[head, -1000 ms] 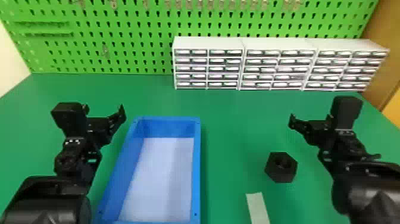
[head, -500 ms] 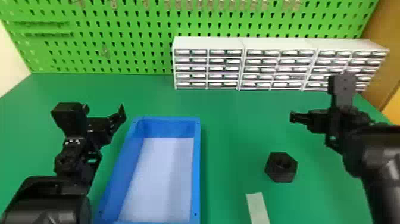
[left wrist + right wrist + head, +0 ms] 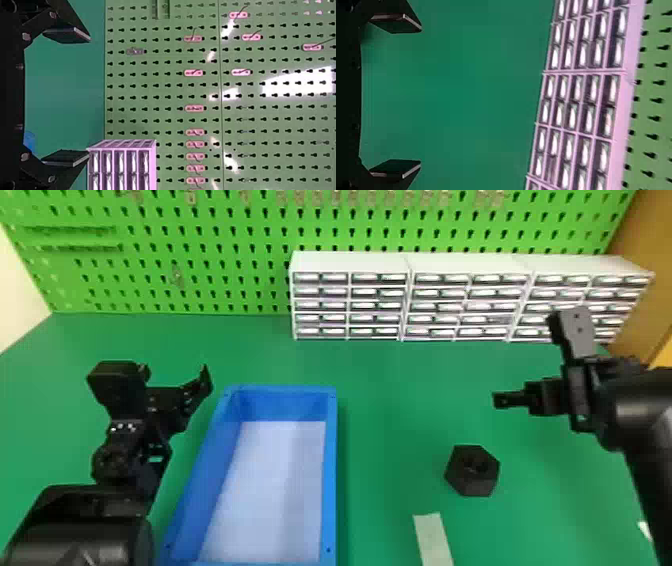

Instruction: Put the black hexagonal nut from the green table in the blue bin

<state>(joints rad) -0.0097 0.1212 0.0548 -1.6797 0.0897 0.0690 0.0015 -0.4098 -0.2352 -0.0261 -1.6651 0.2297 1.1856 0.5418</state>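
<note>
Calling it square one, we've got left fingers [image 3: 69, 35] and right fingers [image 3: 397, 24] both spread and empty, the black hexagonal nut [image 3: 472, 485] on the green table [image 3: 390, 390] at 3 o'clock from the empty blue bin [image 3: 331, 470], and the whole grab-carry-drop to go.

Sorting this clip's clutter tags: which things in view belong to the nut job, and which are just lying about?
For the job:
- black hexagonal nut
- green table under it
- blue bin
- right gripper, open
- left gripper, open

Just there:
- pale strip near the nut
- white drawer units
- pegboard
</note>
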